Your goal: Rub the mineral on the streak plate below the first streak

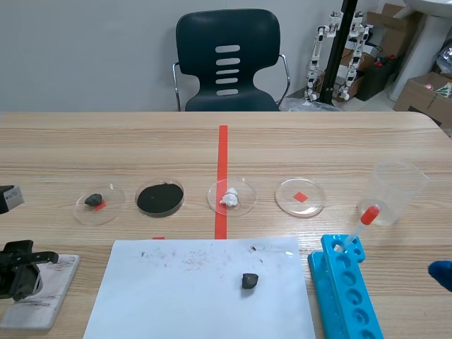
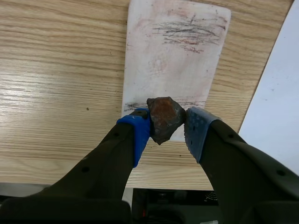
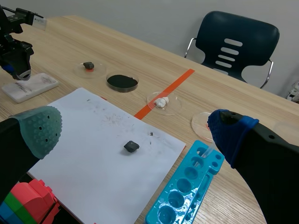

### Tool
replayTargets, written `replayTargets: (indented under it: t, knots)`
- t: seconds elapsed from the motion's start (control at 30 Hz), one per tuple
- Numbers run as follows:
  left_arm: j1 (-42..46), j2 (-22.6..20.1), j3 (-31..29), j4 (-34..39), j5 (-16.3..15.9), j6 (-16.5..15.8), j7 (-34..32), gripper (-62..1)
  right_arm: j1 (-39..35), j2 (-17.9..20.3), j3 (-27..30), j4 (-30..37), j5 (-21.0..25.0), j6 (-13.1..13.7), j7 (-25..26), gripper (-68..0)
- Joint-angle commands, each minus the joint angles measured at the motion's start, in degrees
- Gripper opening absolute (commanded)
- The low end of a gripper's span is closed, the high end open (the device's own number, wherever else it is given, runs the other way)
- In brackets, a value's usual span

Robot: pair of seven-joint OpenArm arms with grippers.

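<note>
L tool [image 2: 167, 128] pinches mineral [image 2: 163, 119] betw. its tips, over streak plate's [image 2: 173, 60] near edge; R tool [image 3: 134, 129] spread.

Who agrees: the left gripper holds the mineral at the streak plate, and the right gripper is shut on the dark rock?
No. The right wrist view shows the right gripper open and empty; the dark rock lies on the white paper. The left gripper does hold the mineral at the streak plate.
</note>
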Motion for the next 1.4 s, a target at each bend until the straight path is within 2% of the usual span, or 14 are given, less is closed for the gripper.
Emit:
replayTargets:
  t: [0.0,0.4,0.63,0.83,1.0,1.13,1.27,1.37]
  knots:
    - [-0.74,0.00,0.81,-0.24,-0.13,-0.09,0.02,-50.7,0.22,0.26,0.17,1.14,0.17,0.00,1.01,0.4]
    - [-3.10,1.27,3.67,-5.70,0.31,-0.57,-1.25,-50.7,0.24,0.26,0.17,1.14,0.17,0.00,1.01,0.4]
    - [-3.21,2.05,3.80,-6.27,1.03,-0.74,-1.84,-50.7,0.24,0.26,0.17,1.14,0.17,0.00,1.01,0.4]
    - [-3.21,2.05,3.80,-6.27,-5.44,-4.22,-3.82,-50.7,0.24,0.26,0.17,1.14,0.17,0.00,1.01,0.4]
    - [-3.21,2.01,3.80,-6.27,-5.75,-4.39,-4.26,-50.7,0.24,0.26,0.17,1.14,0.17,0.00,1.01,0.4]
    - [-3.19,1.99,3.80,-6.27,-0.85,-3.74,-2.73,-50.7,0.24,0.26,0.17,1.14,0.17,0.00,1.01,0.4]
    - [-3.19,1.99,3.80,-6.27,5.90,-1.03,-0.76,-50.7,0.24,0.26,0.17,1.14,0.17,0.00,1.01,0.4]
    - [-3.19,1.99,3.80,-6.25,9.57,0.15,0.39,-50.7,0.24,0.26,0.17,1.14,0.17,0.00,1.01,0.4]
